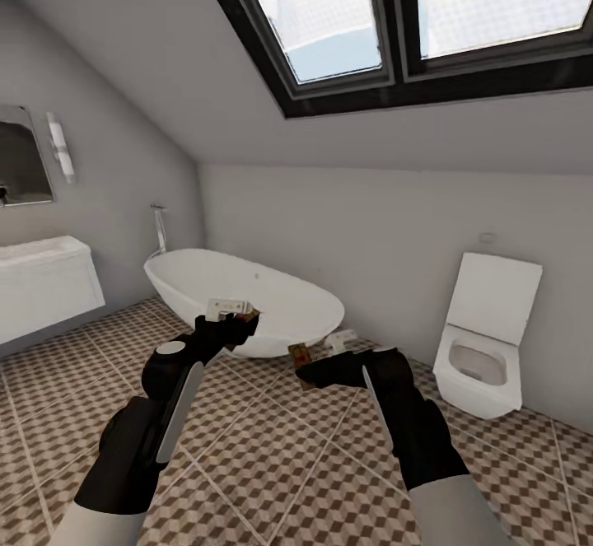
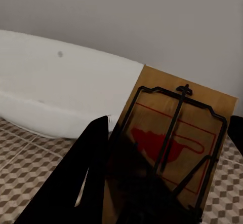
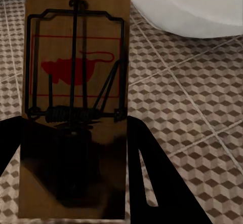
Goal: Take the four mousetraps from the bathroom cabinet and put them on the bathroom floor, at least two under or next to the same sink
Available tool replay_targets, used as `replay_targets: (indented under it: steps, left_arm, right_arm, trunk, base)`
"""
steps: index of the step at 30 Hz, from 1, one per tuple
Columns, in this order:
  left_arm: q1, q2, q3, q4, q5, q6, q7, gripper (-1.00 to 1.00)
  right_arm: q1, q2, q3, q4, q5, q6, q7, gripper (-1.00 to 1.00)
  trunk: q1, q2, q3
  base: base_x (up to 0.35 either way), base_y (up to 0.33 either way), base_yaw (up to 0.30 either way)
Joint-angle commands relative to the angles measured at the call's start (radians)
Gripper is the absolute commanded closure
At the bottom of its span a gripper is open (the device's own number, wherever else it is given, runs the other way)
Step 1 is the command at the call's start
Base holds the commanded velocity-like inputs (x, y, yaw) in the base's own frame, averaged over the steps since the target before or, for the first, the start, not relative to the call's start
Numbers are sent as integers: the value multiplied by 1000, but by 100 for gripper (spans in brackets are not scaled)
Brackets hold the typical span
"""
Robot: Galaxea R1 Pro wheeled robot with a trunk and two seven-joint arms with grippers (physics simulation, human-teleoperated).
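Each hand carries one mousetrap, a brown wooden board with black wire parts and a red mouse print. My left gripper (image 1: pixel 245 321) is shut on a mousetrap (image 2: pixel 177 138), held in the air in front of the bathtub; only the trap's edge (image 1: pixel 252 313) peeks out in the head view. My right gripper (image 1: pixel 306 371) is shut on a second mousetrap (image 1: pixel 298 356) (image 3: pixel 76 72), held above the bathroom floor (image 1: pixel 272 455) of cube-patterned tiles. Black fingers (image 3: pixel 152 178) flank the board's rear end. The cabinet is out of view.
A white oval bathtub (image 1: pixel 263 295) stands ahead against the wall. A white sink unit (image 1: pixel 45 282) with a mirror above hangs at the left. A white toilet (image 1: pixel 482 348) is at the right. A sloped ceiling with skylights (image 1: pixel 395 11) is overhead.
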Motion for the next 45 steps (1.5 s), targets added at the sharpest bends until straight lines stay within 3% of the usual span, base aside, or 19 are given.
replay_targets:
  steps: [1, 19, 45]
  left_arm:
    - [-1, 0, 0, -1, 8, 5, 3, 100]
    - [-1, -1, 0, 0, 8, 5, 3, 100]
    - [-1, -1, 2, 1, 8, 5, 3, 100]
  right_arm:
    - [-1, 0, 1, -1, 8, 4, 6, 100]
    - [-1, 0, 7, 5, -8, 4, 6, 100]
    - [-1, 0, 14, 12, -16, -13, 9, 100]
  trunk:
    - [0, -1, -2]
    - [0, -1, -17]
    - [0, -1, -41]
  base:
    - [0, -183, 270]
    - [58, -217, 253]
    - [176, -165, 230]
